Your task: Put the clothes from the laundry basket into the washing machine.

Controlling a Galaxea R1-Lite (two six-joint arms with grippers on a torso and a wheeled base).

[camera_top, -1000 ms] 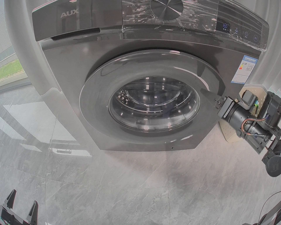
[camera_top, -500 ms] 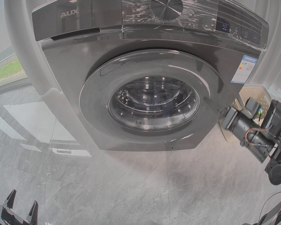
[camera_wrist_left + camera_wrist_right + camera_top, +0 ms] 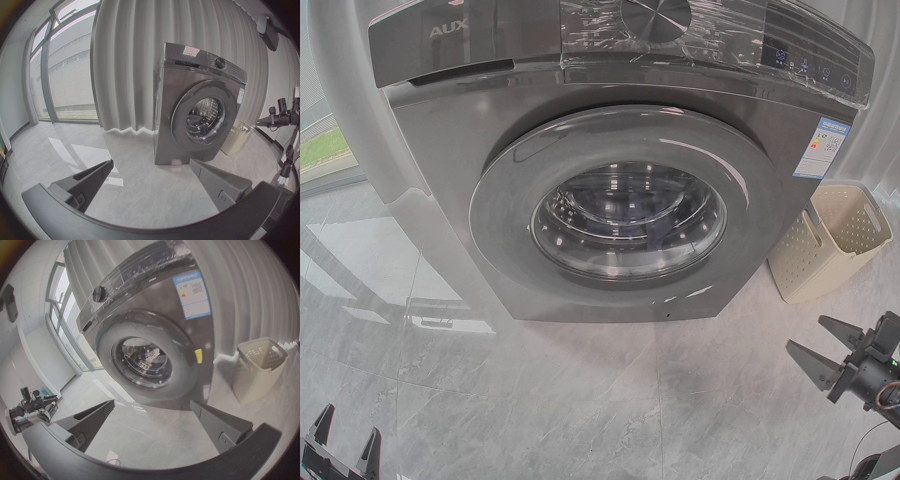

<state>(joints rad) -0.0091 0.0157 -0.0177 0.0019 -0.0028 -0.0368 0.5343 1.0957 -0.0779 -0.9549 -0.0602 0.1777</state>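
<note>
Cream perforated plastic laundry basket point(image 3: 800, 262) stands upright on the grey tiled floor point(image 3: 550, 387), just beside the right flank of the silver-grey front-loading washing machine point(image 3: 444, 162), whose round glass door point(image 3: 506, 212) looks shut. No clothes can be made out inside the basket. The right gripper point(image 3: 804, 331) hangs low, its 2 fingers spread and empty, with the basket near and off to its right. The left gripper point(image 3: 351, 419), also spread and empty, sits well apart across the machine's front. The right arm is nearer; the basket's mouth faces up, so a reach would probably come from above.
</note>
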